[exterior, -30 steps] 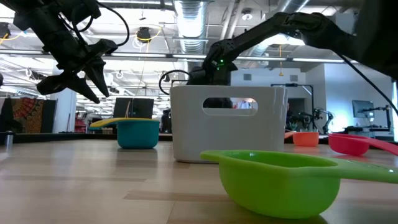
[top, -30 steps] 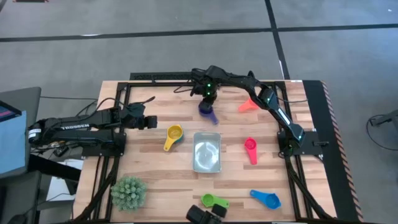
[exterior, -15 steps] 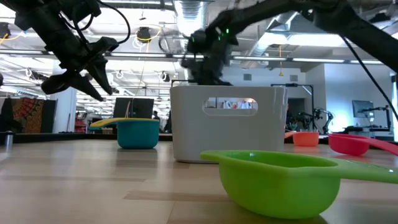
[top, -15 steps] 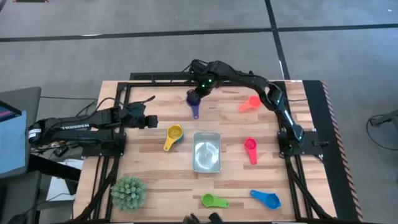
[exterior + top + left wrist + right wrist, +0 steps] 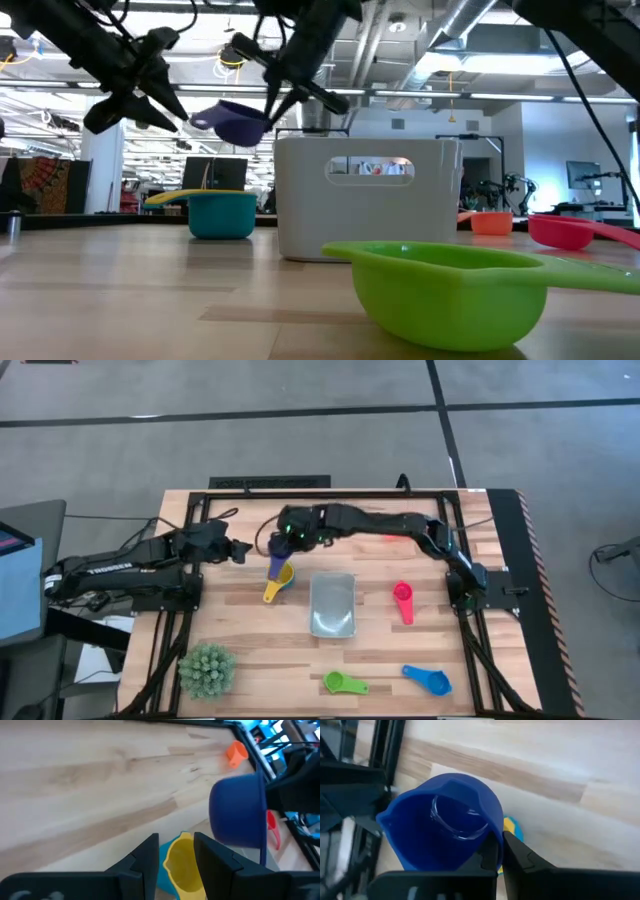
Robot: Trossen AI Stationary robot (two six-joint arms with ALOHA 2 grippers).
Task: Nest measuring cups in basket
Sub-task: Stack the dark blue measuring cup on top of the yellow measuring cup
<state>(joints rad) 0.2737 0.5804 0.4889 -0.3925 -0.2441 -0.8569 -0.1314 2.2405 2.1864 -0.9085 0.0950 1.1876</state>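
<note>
High view: basket (image 5: 332, 604) mid-table. Right gripper (image 5: 284, 549) up-left of basket, pinching purple cup (image 5: 276, 566) above yellow cup (image 5: 281, 574) (nested in teal one). Left gripper (image 5: 238, 549) further left of basket.

Low view: purple cup (image 5: 235, 121) aloft, left of basket (image 5: 365, 196).

Left wrist view: left gripper (image 5: 176, 851) fingers apart, empty.

Right wrist view: right gripper (image 5: 498, 851) clamped on cup rim (image 5: 445, 827).

Even, bright light falls from overhead; ceiling strip lamps (image 5: 60, 95) glare in the low view. Shadows on the wooden surface (image 5: 240, 640) are faint. The near green cup (image 5: 450, 295) is soft-focused, and both wrist views look smeared with blur.
</note>
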